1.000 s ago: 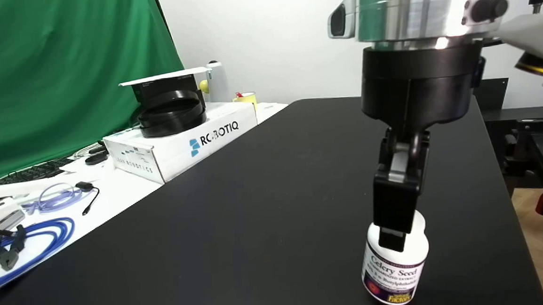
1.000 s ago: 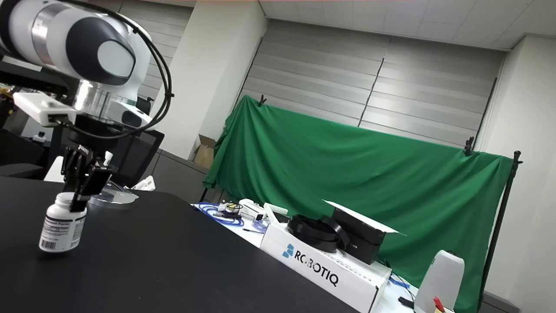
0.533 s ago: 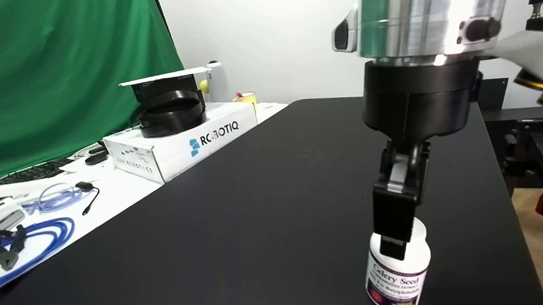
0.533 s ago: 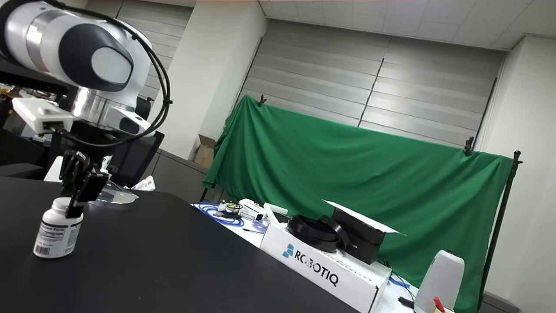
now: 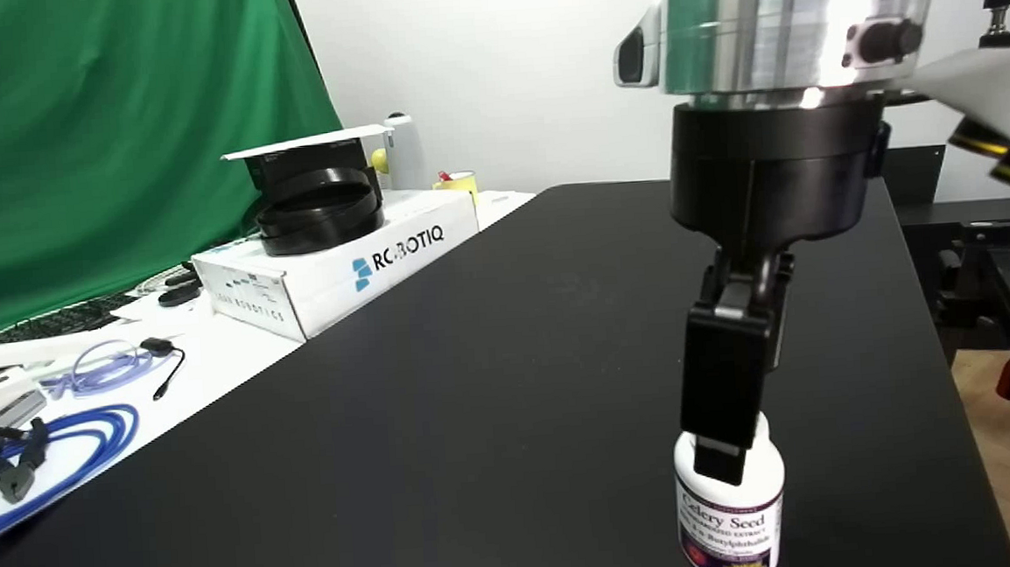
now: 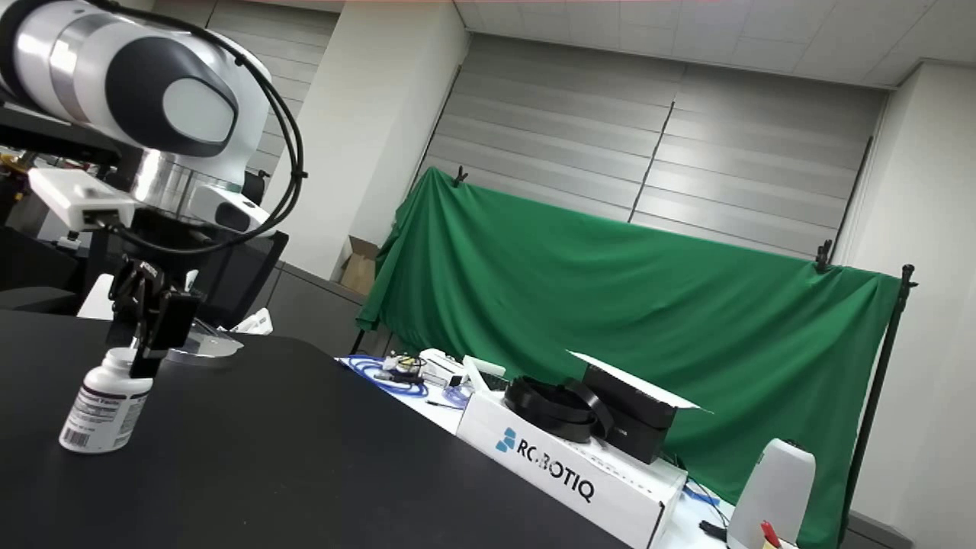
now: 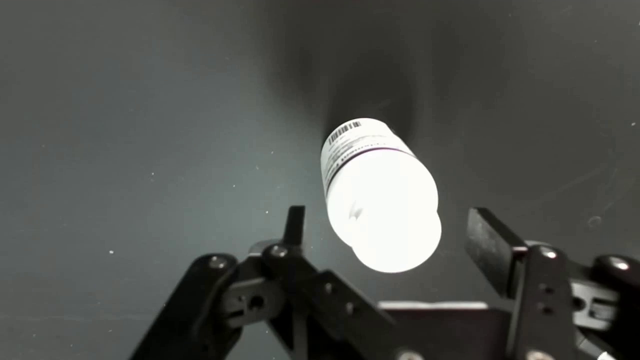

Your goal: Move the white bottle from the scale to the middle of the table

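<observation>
**Jaws parted about the Celery Seed bottle [image 5: 735, 528]: the set-down looks done, the lift-off is what's left**

You have the jaws spread wide, wider than the bottle, one to either side of its cap [image 7: 397, 242]. The wrist view shows a gap on both sides, so they grip nothing. In both exterior views a jaw overlaps the bottle's shoulder, but I read that as line of sight, not contact.

My judgement is that you are at the release end of the placing step. Next, you want a slow, straight rise with the jaws kept spread until the tips clear the cap. The gaps are narrow, so a sideways drift could knock the bottle over.

The bottle itself stands upright, directly on the black surface [image 5: 478, 408]. In an exterior view it is nearer the long edge away from the white Robotiq box [image 5: 346, 271]. The surface runs out of the frame, so you cannot be sure from here that this spot is the middle. If you think it falls short, bring the jaws back together on the bottle and shift it.

Farther out, the Robotiq box lies well apart from the bottle, with the green curtain [image 5: 127, 122] hanging beyond.
</observation>
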